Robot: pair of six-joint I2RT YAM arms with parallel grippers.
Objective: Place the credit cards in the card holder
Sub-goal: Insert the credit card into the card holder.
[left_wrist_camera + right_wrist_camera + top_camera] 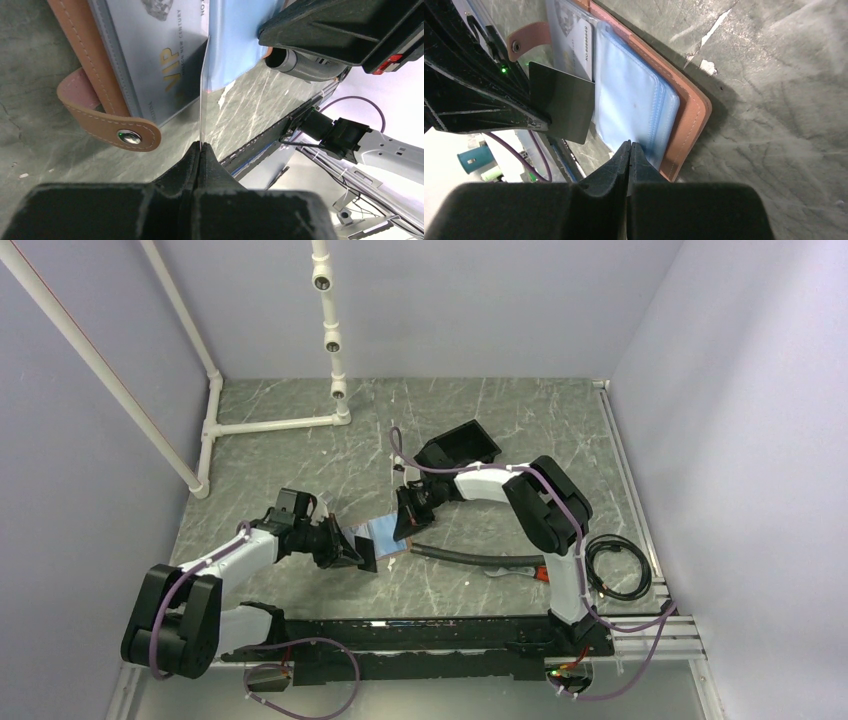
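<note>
The card holder, a tan leather wallet with a snap strap, lies open on the table between the two arms. Its blue plastic sleeves face up, and one holds a grey VIP card. My left gripper is shut on a dark credit card, which shows edge-on and points at the sleeves. My right gripper is shut, with the near edge of a blue sleeve running into its tips. In the top view, the left gripper and right gripper flank the holder.
A black plastic box stands behind the right arm. A black hose lies on the table right of the holder, near a coiled cable. A white pipe frame stands at the back left.
</note>
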